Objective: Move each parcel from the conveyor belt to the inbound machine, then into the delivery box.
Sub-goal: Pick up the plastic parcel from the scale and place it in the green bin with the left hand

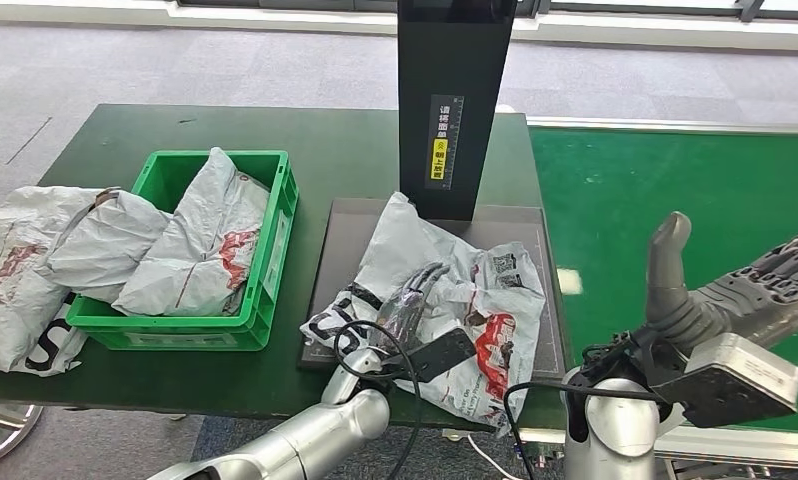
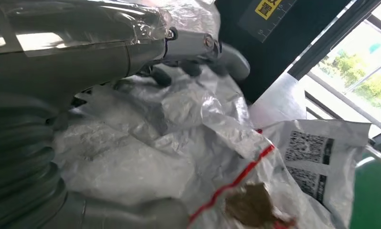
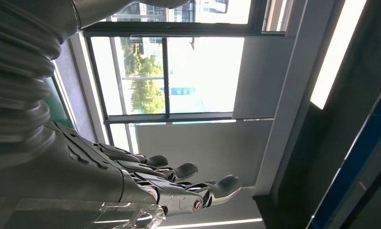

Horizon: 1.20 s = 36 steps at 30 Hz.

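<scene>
Left of the scanner plate (image 1: 335, 240) I am seeing a green crate (image 1: 270, 255) holding grey bags (image 1: 210, 245), with another bag (image 1: 15, 270) lying beside it on the counter (image 1: 345, 140). On the plate, my left hand (image 1: 415, 295) is resting its fingers (image 2: 227, 57) on the grey parcel (image 1: 475, 290), but I cannot tell if they are gripping; its label is showing QR codes (image 2: 308, 148). Behind stands the black tower (image 1: 450, 100) with a yellow sticker, unreadable. Right of the plate, my right hand (image 1: 735, 285) is hovering over the green belt (image 1: 675, 190), fingers (image 3: 179, 171) spread wide, holding nothing.
</scene>
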Available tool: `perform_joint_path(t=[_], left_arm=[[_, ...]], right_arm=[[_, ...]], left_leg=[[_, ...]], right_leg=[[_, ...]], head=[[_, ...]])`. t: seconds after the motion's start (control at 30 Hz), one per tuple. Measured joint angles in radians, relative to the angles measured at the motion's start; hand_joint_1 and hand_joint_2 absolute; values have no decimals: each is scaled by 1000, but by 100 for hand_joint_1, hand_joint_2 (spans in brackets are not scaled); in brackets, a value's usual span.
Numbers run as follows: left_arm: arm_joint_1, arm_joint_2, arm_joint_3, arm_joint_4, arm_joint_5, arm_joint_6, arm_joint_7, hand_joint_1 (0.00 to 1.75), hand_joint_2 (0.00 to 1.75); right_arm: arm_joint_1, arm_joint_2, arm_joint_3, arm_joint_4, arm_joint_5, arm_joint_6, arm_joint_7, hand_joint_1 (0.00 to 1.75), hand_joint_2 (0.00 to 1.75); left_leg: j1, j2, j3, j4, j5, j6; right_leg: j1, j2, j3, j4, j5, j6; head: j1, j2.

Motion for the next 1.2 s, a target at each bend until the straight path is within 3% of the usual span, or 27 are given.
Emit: perform_joint_path(t=[0.17,0.27,0.4,0.67,0.93,1.07,1.2], left_arm=[[-8,0,-48,15,-114,5,88,150,175],[-9,0,-53,17,-183,5,112,150,175],[-9,0,-52,17,-186,5,78,152,175],[-9,1,-49,17,-209,5,80,174,175],[-9,2,-32,16,-303,5,120,175,175],[10,3,28,-9,-526,6,166,175,175],[61,3,208,-110,-885,6,217,175,175]], right_arm=[[0,0,0,0,-2,0,0,0,175],[0,0,0,0,-3,0,0,0,175],[1,0,0,-1,5,0,0,0,175],[1,0,0,-1,6,0,0,0,175],[1,0,0,-1,7,0,0,0,175],[1,0,0,3,11,0,0,0,175],[1,0,0,12,15,0,0,0,175]], left_leg=[[0,0,0,0,0,0],[0,0,0,0,0,0],[0,0,0,0,0,0],[0,0,0,0,0,0],[0,0,0,0,0,0],[0,0,0,0,0,0],[0,0,0,0,0,0]], right_leg=[[0,0,0,0,0,0],[0,0,0,0,0,0],[0,0,0,0,0,0],[0,0,0,0,0,0],[0,0,0,0,0,0],[0,0,0,0,0,0],[0,0,0,0,0,0]], head=[[0,0],[0,0],[0,0],[0,0],[0,0],[0,0],[0,0]])
